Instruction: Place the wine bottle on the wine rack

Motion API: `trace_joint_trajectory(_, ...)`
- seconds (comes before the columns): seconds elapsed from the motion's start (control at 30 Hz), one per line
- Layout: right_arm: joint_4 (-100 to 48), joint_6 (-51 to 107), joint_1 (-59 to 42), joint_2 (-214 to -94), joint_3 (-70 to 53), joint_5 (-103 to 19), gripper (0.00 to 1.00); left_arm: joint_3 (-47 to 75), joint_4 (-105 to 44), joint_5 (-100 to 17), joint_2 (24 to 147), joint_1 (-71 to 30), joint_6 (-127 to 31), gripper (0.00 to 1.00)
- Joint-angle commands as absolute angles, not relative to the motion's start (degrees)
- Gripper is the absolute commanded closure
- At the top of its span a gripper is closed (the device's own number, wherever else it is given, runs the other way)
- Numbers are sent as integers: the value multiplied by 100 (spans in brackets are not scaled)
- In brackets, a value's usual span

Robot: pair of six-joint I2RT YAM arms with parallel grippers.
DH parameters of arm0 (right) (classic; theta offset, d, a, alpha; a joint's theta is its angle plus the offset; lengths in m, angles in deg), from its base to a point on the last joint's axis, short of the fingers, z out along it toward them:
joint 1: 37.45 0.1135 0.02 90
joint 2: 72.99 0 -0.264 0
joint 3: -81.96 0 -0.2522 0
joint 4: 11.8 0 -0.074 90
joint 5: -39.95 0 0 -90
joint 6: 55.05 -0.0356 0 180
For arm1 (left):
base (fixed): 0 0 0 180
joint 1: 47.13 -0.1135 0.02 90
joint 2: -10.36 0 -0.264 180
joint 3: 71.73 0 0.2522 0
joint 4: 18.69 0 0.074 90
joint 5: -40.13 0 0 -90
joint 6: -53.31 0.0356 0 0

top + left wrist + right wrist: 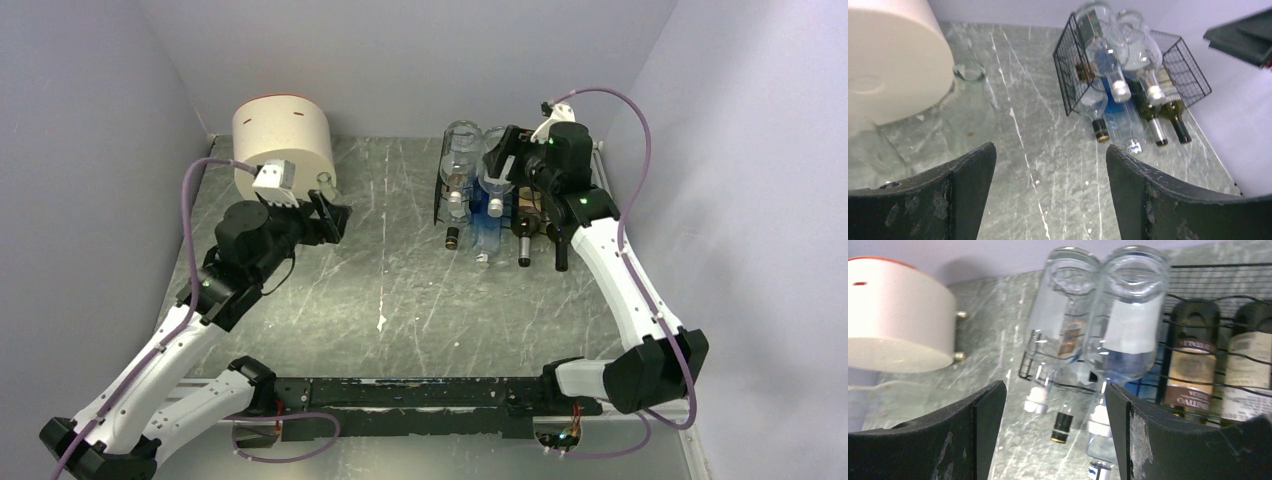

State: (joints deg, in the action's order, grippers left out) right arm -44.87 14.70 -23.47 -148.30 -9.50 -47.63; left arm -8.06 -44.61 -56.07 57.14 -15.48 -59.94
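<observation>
Nothing is properly legible here. The dark bottle [1192, 322] in the wine rack [1233, 275] has a tan label [1189, 382] with upside-down lettering, too blurry to read. The clear bottle [1064, 295] has an amber label [1071, 342], just a smudge.

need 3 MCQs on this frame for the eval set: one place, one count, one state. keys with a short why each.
1. In the top view, where does the wine rack stand relative to the cream container?
A. left of it
B. right of it
C. on top of it

2. How many clear bottles lie on the rack's upper tier?
A. one
B. two
C. four

3. The right gripper is:
A. open, holding nothing
B. shut on a bottle
C. shut on the rack's wire

Key:
1 B: the rack is at the far right of the table and the container at the far left.
2 B: the right wrist view shows two side by side on top.
3 A: its fingers stand apart with nothing between them.
</observation>
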Motion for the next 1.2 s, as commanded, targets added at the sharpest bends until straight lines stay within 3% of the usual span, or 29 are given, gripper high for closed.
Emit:
trace_joint_trajectory(0.0,-4042,1844,-2260,-14430,-1210,-3801,25,74,-4790,-6190,5685,-1523,-5541,16)
trace_joint_trajectory(0.17,-3552,1838,-1905,-14165,-1472,-3412,25,791,-4953,-6448,5698,-1525,-5086,15)
trace_joint_trajectory(0.5,-2548,2057,287,-14996,-1347,-4496,23,1223,-5251,-6997,5326,-1526,-4635,14)
trace_joint_trajectory(0.73,-2414,2369,1341,-16329,-308,-5630,22,1215,-5380,-7208,5022,-1530,-4601,14)
trace_joint_trajectory(0.97,-2861,2368,1638,-17636,976,-6389,22,1112,-5421,-7240,4929,-1527,-4667,14)
trace_joint_trajectory(1.17,-3285,2674,1654,-18444,1966,-6103,26,1189,-5390,-7140,4870,-1528,-4588,14)
